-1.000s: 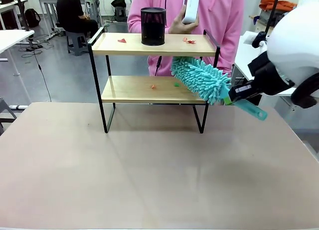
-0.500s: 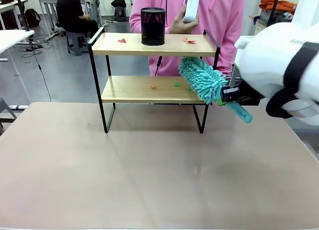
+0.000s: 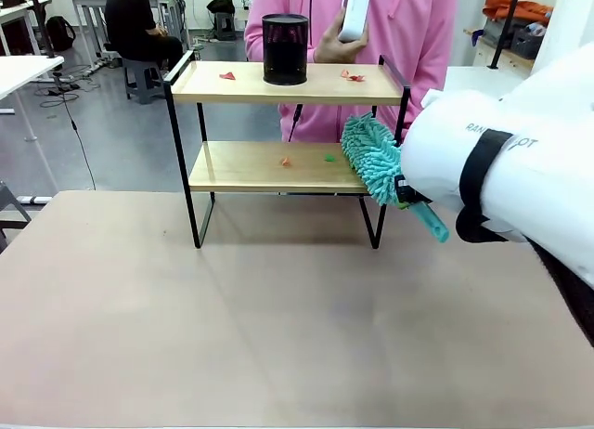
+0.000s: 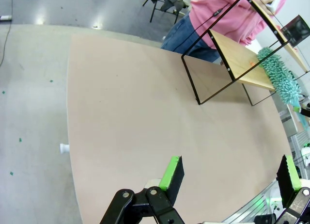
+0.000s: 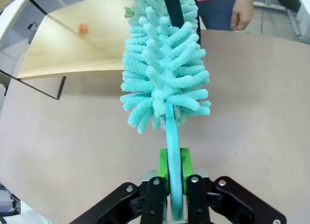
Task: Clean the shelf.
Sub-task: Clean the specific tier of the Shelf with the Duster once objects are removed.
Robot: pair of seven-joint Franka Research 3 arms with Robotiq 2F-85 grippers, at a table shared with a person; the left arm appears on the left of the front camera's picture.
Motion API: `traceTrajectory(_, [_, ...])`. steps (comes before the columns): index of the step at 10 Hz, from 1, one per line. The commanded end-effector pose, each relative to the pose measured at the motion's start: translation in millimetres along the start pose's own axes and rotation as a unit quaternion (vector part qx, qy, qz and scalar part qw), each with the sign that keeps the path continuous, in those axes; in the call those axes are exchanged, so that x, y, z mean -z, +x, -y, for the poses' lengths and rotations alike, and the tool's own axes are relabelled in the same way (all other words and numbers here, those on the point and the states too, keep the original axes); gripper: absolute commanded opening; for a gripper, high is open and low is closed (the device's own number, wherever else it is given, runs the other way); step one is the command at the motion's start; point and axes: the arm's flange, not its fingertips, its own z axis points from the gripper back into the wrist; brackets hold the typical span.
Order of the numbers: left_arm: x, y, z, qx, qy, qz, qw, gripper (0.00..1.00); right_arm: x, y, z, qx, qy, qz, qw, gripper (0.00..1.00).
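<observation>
Your right jaws pinch the duster (image 3: pixel 371 160) handle (left jaws spread, idle); keep its head flat on the shelf's (image 3: pixel 241 166) lower board and sweep the scraps (image 3: pixel 286 162) to its left edge.

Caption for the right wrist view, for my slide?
Right hand grips the duster, its head at the shelf's lower board, near an orange scrap and a green scrap.

Lab, white desks (image 3: pixel 20 69), floor cables (image 3: pixel 72 113)
</observation>
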Motion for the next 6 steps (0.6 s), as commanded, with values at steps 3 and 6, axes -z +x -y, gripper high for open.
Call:
traceTrajectory(3, [0.8, 1.3, 0.1, 0.01, -0.008, 0.009, 1.0, 1.0, 8.7, 8.9, -12.2, -0.003, 0.036, -0.014, 0.999, 0.0])
traceTrajectory(6, [0.8, 1.3, 0.1, 0.01, -0.008, 0.009, 1.0, 1.0, 15.2, 18.1, -32.0, -0.016, 0.05, -0.024, 0.998, 0.0])
